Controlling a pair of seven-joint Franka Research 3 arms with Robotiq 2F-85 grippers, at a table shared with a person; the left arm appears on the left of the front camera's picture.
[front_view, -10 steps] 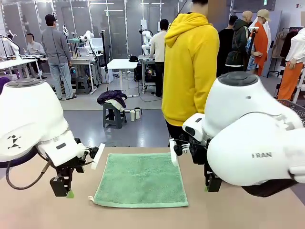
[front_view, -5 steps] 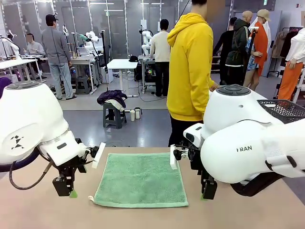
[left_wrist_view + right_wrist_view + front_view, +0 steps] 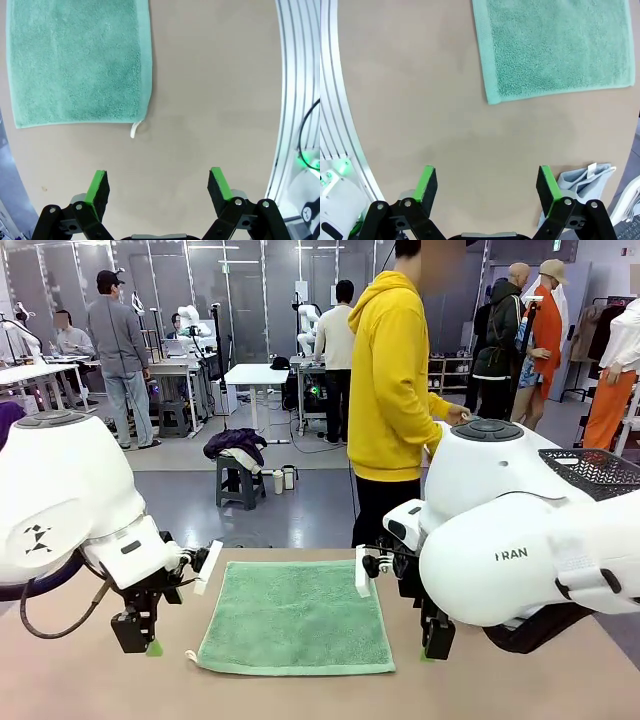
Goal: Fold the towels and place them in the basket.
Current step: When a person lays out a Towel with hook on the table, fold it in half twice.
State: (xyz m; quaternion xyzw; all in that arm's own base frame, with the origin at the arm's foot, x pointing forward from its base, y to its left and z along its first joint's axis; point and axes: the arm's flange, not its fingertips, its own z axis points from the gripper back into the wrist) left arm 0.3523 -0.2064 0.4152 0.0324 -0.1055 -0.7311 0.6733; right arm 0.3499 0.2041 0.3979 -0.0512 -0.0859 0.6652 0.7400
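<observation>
Left pincer (image 3: 159, 180) and right pincer (image 3: 487, 182) are hanging with jaws apart, pointing down at the tabletop (image 3: 500, 690), flanking the towel (image 3: 295, 615) at 9 and 3 o'clock; it is lying flat, tag (image 3: 189, 654) at 7 o'clock.

Grey floor (image 3: 300, 515), white table (image 3: 256, 374), dark stool (image 3: 240, 486) beyond.

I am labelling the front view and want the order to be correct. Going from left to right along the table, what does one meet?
Left gripper, open → white tag → green towel, lying flat → right gripper, open → basket
</observation>
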